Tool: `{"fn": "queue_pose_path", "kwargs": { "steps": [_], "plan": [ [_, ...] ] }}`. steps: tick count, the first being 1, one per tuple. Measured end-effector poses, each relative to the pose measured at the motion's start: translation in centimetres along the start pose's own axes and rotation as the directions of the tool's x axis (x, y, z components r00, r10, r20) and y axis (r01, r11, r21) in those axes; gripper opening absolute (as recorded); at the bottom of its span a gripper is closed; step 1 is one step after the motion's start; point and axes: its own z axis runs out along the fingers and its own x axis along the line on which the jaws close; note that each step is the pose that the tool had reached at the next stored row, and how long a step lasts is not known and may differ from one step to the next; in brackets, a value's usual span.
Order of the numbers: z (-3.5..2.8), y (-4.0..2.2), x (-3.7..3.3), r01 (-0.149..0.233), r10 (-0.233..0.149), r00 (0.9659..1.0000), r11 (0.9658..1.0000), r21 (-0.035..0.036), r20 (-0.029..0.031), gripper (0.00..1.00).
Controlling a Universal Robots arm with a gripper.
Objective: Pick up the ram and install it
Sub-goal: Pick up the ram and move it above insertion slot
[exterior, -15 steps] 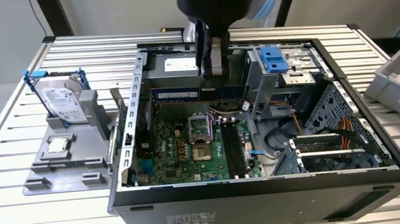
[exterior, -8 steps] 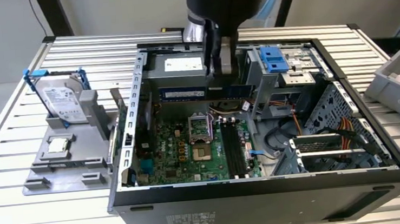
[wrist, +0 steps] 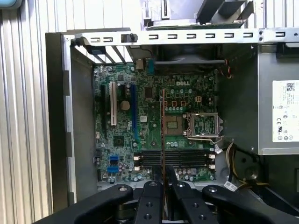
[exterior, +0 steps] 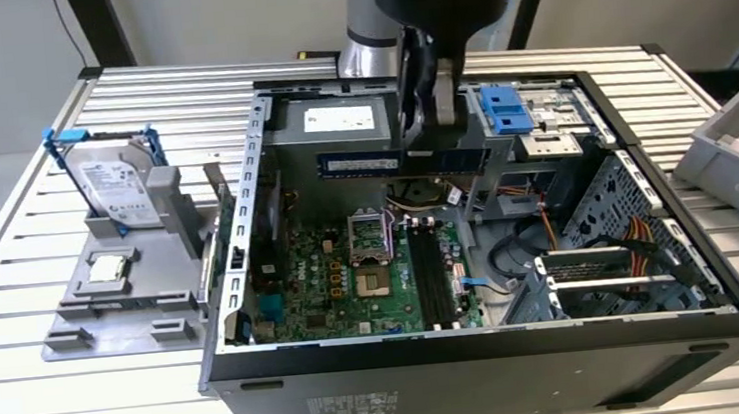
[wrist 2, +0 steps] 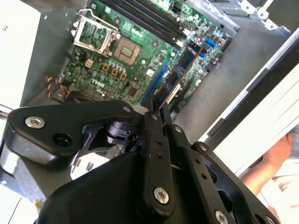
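Gripper (exterior: 433, 133) clamped on the ram (exterior: 393, 162), holding it level above the motherboard (exterior: 311, 272), not touching it.

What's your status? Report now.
End effector shut on the ram. Ram held level above the motherboard, not seated. Nothing seen blocking the memory slots.
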Motion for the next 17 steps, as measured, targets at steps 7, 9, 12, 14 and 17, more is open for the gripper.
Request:
{"fn": "queue_pose_path", "kwargs": {
  "steps": [7, 9, 12, 14, 17],
  "plan": [
    [0.00, -0.77, -0.90, -0.004, 0.004, 1.0000, 1.0000, 0.0001, 0.0000, 0.00],
    [0.00, -1.08, -1.17, -0.005, 0.005, 1.0000, 1.0000, 0.0001, 0.0000, 0.00],
    [0.01, -1.46, -1.65, -0.007, 0.007, 1.0000, 1.0000, 0.0000, 0.0001, 0.00],
    [0.01, -1.74, -1.91, -0.009, 0.009, 1.0000, 1.0000, -0.0001, 0.0002, 0.00],
    [0.02, -2.20, -2.11, -0.017, 0.017, 0.9999, 0.9999, -0.0002, 0.0003, 0.00]
  ]
}}
